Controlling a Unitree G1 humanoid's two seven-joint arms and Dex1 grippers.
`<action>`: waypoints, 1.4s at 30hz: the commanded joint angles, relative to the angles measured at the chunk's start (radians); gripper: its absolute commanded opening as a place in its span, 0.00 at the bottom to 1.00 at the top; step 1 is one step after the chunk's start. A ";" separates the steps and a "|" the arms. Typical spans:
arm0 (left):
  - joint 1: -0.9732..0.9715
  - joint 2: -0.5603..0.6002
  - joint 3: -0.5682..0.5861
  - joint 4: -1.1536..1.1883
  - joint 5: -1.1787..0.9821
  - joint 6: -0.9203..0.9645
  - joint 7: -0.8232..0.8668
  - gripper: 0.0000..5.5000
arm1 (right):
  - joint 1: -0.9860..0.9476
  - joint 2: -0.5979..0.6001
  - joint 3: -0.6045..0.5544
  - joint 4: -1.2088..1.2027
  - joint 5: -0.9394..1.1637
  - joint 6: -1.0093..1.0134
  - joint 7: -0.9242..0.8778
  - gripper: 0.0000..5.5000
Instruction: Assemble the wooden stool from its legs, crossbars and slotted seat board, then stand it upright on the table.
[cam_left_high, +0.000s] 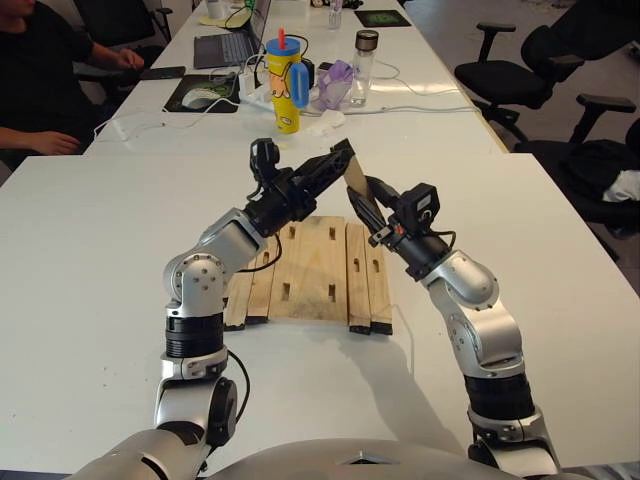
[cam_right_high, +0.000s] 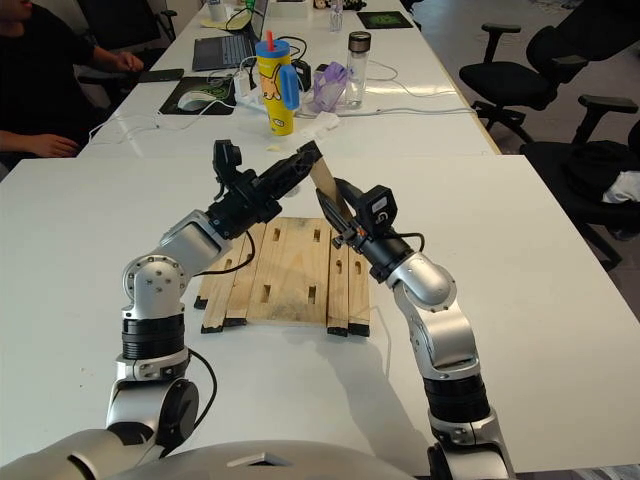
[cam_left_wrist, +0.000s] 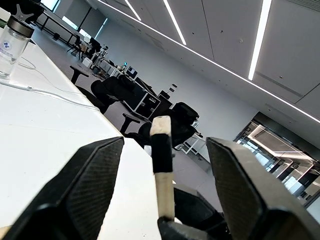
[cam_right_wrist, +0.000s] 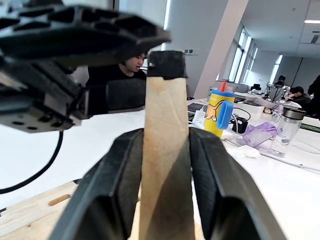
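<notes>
The slotted seat board (cam_left_high: 310, 270) lies flat at the table's middle, with loose wooden strips (cam_left_high: 245, 295) along its left side and more strips (cam_left_high: 370, 285) along its right. Above its far edge my right gripper (cam_left_high: 376, 218) is shut on a wooden leg (cam_left_high: 355, 185) with a black tip, held tilted upward; its fingers (cam_right_wrist: 115, 190) clamp both sides of the leg (cam_right_wrist: 165, 150). My left gripper (cam_left_high: 338, 160) is open at the leg's upper end. The leg's tip (cam_left_wrist: 162, 170) stands between the spread fingers (cam_left_wrist: 85, 185), touching neither.
On the far table stand a yellow cup (cam_left_high: 285, 85), a clear bottle (cam_left_high: 364, 65), a laptop (cam_left_high: 225, 45) and cables. Office chairs (cam_left_high: 545, 80) are at the right. The white table (cam_left_high: 90, 280) has bare room on both sides of the board.
</notes>
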 joint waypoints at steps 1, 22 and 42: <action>-0.019 0.000 -0.005 -0.012 -0.020 0.015 -0.006 0.46 | 0.019 -0.013 0.011 -0.029 0.003 -0.007 0.014 0.24; -0.016 0.056 0.036 0.037 -0.006 0.005 -0.025 0.08 | 0.020 -0.053 0.046 -0.015 -0.034 -0.005 0.032 0.32; 0.433 -0.040 0.099 -0.311 0.197 -0.225 0.348 0.08 | -0.021 -0.056 -0.230 0.185 0.013 0.094 -0.162 0.33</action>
